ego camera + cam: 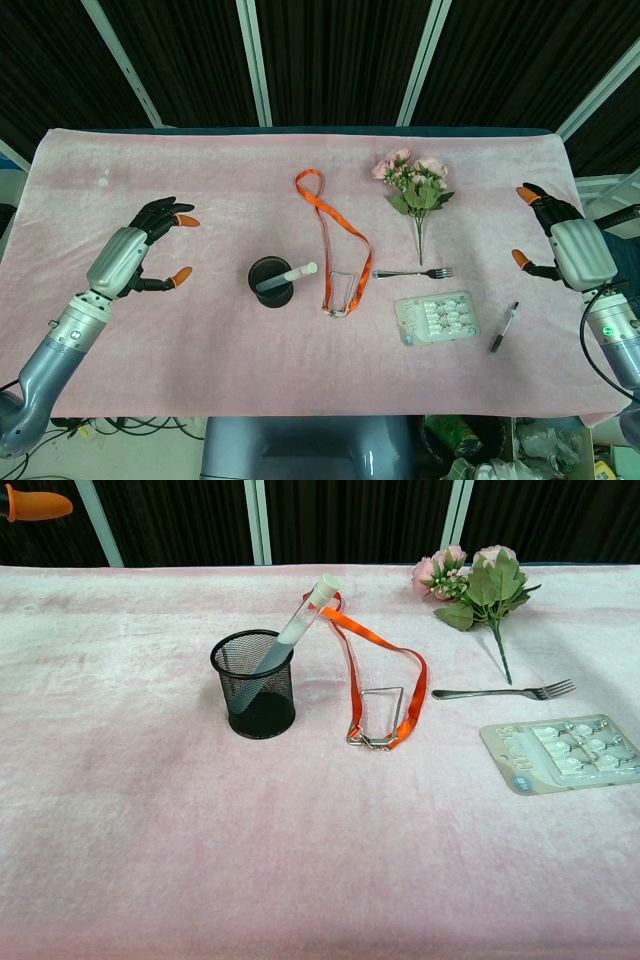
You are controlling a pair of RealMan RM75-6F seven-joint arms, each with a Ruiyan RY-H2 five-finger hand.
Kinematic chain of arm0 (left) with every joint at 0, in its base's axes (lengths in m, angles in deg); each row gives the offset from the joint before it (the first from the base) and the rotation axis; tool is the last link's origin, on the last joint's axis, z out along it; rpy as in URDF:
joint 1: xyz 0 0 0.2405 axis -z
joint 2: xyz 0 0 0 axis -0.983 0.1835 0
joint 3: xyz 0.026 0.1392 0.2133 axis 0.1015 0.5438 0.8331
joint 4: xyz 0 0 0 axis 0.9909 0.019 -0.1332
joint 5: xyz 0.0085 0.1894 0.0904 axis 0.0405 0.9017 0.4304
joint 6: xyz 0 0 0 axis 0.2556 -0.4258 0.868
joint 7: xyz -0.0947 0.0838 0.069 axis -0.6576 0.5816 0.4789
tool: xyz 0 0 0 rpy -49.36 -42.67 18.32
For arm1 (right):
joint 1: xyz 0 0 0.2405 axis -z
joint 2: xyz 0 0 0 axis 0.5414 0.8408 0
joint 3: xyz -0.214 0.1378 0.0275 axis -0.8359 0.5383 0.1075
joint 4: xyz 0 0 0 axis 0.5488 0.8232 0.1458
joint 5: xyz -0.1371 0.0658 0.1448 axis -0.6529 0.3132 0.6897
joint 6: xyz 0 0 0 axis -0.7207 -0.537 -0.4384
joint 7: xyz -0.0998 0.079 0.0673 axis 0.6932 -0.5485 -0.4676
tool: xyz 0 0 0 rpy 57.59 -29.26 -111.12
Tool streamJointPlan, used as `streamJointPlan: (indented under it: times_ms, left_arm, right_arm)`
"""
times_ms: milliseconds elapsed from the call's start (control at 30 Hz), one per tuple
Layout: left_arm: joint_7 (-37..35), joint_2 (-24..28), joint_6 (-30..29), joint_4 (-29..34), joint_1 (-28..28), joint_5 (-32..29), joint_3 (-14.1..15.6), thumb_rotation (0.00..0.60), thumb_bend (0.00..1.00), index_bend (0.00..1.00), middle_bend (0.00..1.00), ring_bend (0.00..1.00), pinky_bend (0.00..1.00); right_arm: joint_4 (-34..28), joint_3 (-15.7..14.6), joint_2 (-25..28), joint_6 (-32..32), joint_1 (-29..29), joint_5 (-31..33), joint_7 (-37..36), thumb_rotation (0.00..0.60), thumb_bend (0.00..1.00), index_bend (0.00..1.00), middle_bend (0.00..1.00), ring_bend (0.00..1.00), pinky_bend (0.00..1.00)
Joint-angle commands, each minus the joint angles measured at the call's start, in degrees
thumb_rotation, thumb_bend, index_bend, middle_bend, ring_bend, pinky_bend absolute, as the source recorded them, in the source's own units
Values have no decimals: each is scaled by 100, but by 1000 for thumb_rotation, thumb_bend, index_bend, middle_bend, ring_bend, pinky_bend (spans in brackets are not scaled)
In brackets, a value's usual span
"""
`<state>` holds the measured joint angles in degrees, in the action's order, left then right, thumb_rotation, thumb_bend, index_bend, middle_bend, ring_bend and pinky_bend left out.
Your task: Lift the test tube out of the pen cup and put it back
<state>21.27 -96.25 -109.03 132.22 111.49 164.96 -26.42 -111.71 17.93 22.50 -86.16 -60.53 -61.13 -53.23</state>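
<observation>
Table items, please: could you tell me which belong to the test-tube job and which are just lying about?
Job: test tube, leaning in the pen cup.

Lying about: orange lanyard, flowers, fork, blister pack, pen.

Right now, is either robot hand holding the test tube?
No. The test tube leans in the pen cup, both hands apart from it.

Pink-clothed table (200, 370); on it: pen cup (271, 283); lanyard (335, 235); flowers (415, 187); fork (414, 272); blister pack (437, 317); pen (504, 327)
</observation>
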Motion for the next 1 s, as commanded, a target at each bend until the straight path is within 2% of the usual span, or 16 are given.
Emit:
streamJointPlan:
  times_ms: [33,567,833,1000]
  left_arm:
    - [18,-44,-5,-4,26,8,7,600,307,256,132,0,18]
    - [268,-352,-218,-154,90,159,64,600,307,241,135,0,35]
    - [1273,-244,-288,64,69,-292,-47,600,307,239,131,0,35]
    - [1943,-264,-626,144,-28,-435,-111,600,307,238,132,0,35]
  right_arm:
    - [18,-15,-6,5,2,14,1,600,233,97,64,153,195]
    - [20,-63,25,-3,-5,46,49,600,233,97,64,153,195]
    - [-413,24,181,40,82,405,526,600,233,97,62,150,195]
    - [-776,59,279,-244,330,672,1115,600,232,97,62,150,195]
